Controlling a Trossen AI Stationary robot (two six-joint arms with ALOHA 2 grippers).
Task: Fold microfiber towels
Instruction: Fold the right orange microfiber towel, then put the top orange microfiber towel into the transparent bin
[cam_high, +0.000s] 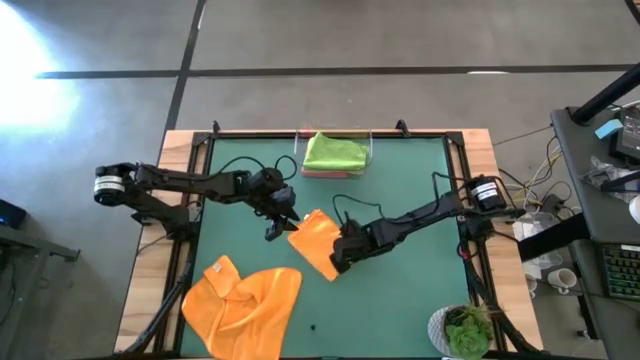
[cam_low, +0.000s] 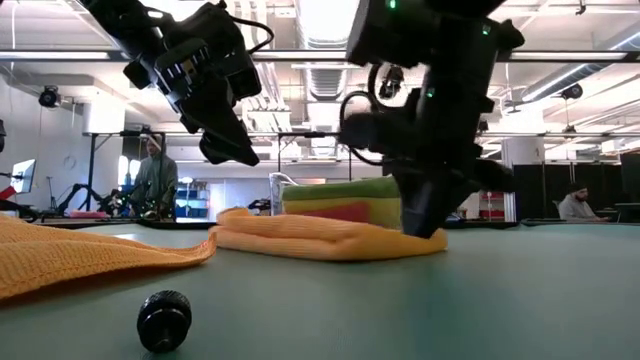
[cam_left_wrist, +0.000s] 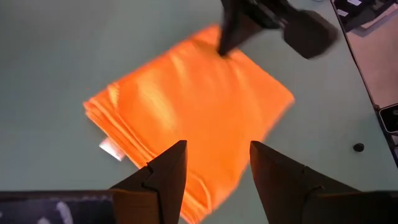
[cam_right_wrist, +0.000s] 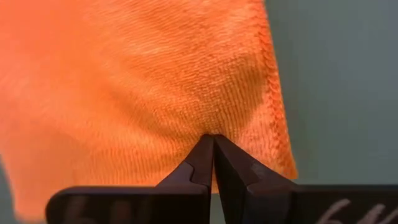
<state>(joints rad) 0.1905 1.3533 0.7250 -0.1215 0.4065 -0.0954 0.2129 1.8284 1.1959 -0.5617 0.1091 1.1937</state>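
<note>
Bare table lies open beyond my right jaws; the folded orange towel (cam_high: 316, 243) sits beneath my left jaws, loose orange towel (cam_high: 245, 308) at the near left

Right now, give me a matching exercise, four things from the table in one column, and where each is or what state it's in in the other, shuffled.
1. folded orange towel
2. spread orange towel
3. left gripper
4. right gripper

A. open, above the folded towel
B. loose at the table's near left
C. shut, tips pressing on a towel
D. mid-table, between the arms

Pairs: 1-D, 2-B, 3-A, 4-C
</note>
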